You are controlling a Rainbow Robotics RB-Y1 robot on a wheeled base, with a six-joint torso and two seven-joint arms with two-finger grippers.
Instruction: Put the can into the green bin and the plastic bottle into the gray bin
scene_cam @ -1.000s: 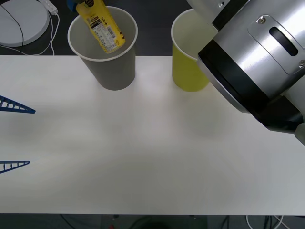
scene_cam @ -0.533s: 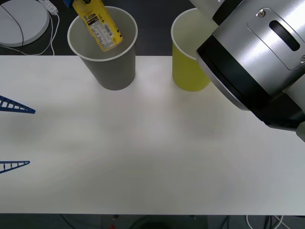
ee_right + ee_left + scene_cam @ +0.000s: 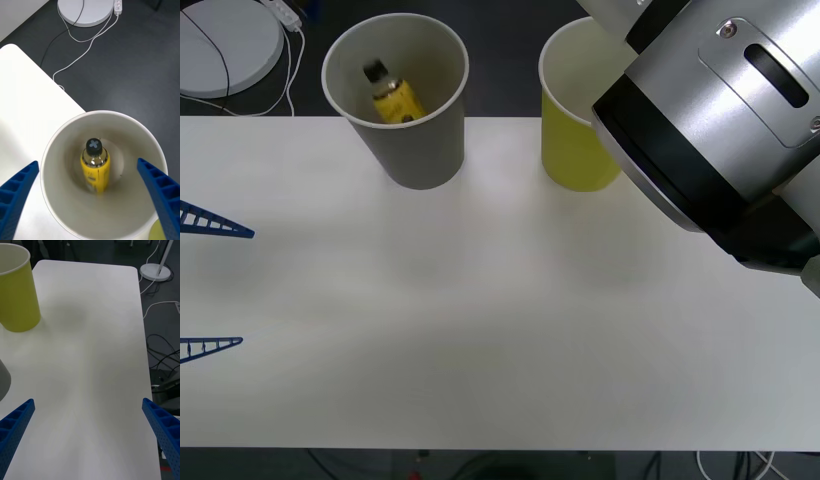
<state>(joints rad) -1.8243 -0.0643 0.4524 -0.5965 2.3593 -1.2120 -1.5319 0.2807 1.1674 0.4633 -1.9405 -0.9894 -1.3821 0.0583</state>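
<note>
The gray bin [image 3: 420, 150] stands at the table's far edge, and the plastic bottle [image 3: 393, 96] lies inside it, black cap up. Straight above the gray bin [image 3: 67, 210] hangs my right gripper [image 3: 87, 163], open and holding nothing, looking down on the bottle [image 3: 95, 167]. To the right stands the green bin [image 3: 572, 140], partly covered by my right arm [image 3: 720, 110]. My left gripper [image 3: 208, 285] is open over the table's left side, well apart from the green bin [image 3: 15, 288]. The can is hidden.
A white round lamp base [image 3: 225, 45] with a cable and a power strip [image 3: 118, 4] lies on the dark floor beyond the table [image 3: 500, 330]. More cables [image 3: 163, 356] run along the floor beside the table's edge.
The bottle, held tilted over the gray bin by my right gripper a second ago, has been let go and dropped into the bin. The left arm has not moved.
</note>
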